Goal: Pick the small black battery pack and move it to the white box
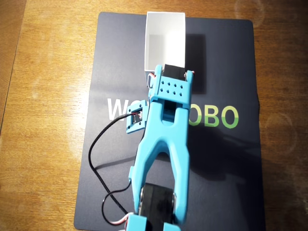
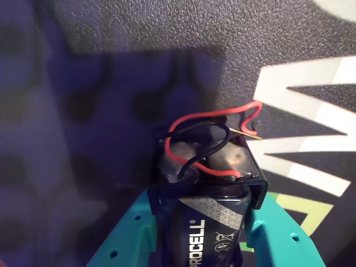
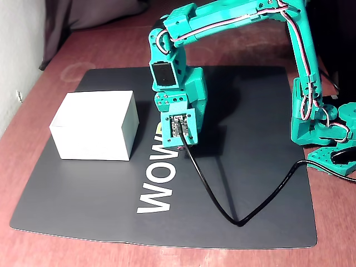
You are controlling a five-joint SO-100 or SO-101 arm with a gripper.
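The gripper (image 2: 206, 222) is clenched on the small black battery pack (image 2: 208, 217), red wires up, holding it still down at the dark mat (image 3: 250, 183) so it can travel to the white box (image 3: 94, 125) nearby.

Dark mat (image 3: 267, 183) with WOW lettering (image 3: 157, 192) on wooden table (image 1: 43, 120)

"PROCELL" on battery pack (image 2: 203, 231), "WOW" on mat (image 3: 256, 183)
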